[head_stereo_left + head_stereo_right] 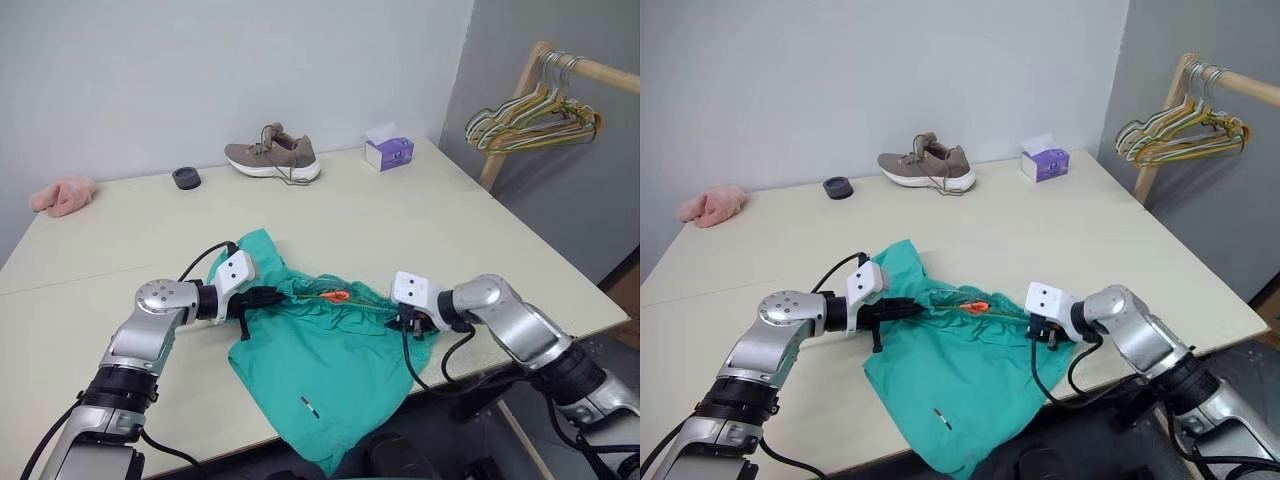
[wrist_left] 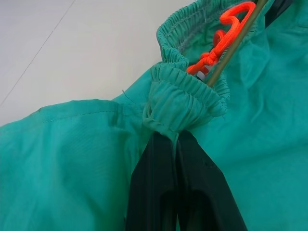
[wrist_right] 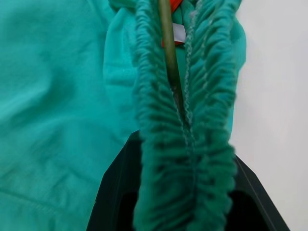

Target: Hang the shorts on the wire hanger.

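we pinch shorts [image 1: 320,350] waistband at both ends, left gripper [image 1: 268,297] clamped tight, right gripper [image 1: 412,322] straddling gathered elastic; wire hanger [image 2: 234,44] between them. best pull waistband taut, evenly.

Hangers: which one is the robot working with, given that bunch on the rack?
The thin wire hanger lying inside the shorts' waistband on the table; the others hang on the wooden rail.

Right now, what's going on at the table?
The robot is working the teal shorts onto a wire hanger on the table. The left tool is shut on one end of the waistband; the right tool pinches the other end. The wire lies along the waistband, between its two layers.
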### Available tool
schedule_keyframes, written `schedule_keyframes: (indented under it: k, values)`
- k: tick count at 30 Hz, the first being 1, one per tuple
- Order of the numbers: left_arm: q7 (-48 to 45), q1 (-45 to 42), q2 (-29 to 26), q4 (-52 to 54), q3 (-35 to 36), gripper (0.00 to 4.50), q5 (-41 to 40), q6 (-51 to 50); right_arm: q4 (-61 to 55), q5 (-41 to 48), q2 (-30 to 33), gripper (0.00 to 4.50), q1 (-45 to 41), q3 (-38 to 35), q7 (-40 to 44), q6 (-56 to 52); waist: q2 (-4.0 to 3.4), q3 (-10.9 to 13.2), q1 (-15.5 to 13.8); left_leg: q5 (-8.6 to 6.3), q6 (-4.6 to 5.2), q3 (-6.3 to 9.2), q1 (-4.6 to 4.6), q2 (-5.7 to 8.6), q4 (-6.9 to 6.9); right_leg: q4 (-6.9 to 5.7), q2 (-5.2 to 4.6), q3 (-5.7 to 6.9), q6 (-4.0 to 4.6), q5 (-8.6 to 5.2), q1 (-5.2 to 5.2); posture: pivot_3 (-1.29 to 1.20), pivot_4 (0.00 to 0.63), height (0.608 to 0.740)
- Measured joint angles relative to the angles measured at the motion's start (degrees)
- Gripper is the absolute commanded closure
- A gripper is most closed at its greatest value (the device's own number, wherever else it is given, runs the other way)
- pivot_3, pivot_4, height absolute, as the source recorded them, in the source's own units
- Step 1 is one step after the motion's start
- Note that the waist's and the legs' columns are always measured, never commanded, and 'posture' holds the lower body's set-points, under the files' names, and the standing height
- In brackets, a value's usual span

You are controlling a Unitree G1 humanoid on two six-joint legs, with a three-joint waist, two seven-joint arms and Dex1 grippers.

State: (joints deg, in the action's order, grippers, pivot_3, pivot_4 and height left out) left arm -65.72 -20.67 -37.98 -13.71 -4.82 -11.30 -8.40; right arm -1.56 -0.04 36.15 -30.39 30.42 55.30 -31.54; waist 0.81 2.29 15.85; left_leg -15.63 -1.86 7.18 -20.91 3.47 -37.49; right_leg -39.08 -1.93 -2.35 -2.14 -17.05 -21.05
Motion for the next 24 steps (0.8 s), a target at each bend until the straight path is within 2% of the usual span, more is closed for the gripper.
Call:
schedule_keyframes:
  k: [3,4,14,20,24]
  values:
    - [0.1,0.0,0.0,0.0,0.0,4.5,0.0,-0.1,2.1,-0.8,-1.0,4.32,-0.8,0.0,1.0,1.3,0.0,0.0,0.0,0.0,0.01,0.01,0.0,0.0,-0.1,0.0,0.0,0.01,-0.03,0.02,0.03,-0.3,0.0,0.74]
    - [0.2,0.0,0.0,0.1,0.0,4.5,0.0,-0.1,2.2,-0.8,-1.1,4.46,-1.1,-0.1,1.3,1.4,0.0,0.0,0.0,0.0,0.01,0.02,0.0,0.0,-0.14,0.0,0.0,0.01,-0.04,0.03,0.04,-0.3,0.0,0.74]
    - [2.6,0.0,0.0,0.4,1.0,4.5,-0.5,-0.4,-0.3,2.5,-2.4,4.46,0.2,-3.0,3.4,-3.7,0.0,0.0,-0.2,-0.01,0.01,0.08,-0.01,0.01,-0.34,0.0,0.01,0.06,-0.09,0.05,0.16,-0.3,0.0,0.74]
    - [3.1,-0.7,-0.7,0.3,6.9,4.5,-6.3,-6.4,-5.1,4.9,-1.5,4.46,1.3,-5.3,3.4,-6.8,-0.01,0.0,-0.1,-0.01,0.01,0.09,-0.01,0.01,-0.35,0.0,0.01,0.07,-0.25,-0.04,0.16,-0.3,0.0,0.74]
    - [0.7,-1.4,-3.6,1.1,9.3,3.62,-11.3,-13.8,-7.1,4.5,0.1,4.5,2.2,-5.5,3.3,-4.5,-0.02,0.0,-0.1,-0.02,0.02,0.1,-0.02,0.01,-0.34,0.01,0.01,0.07,-0.32,-0.08,0.14,-0.3,0.0,0.74]
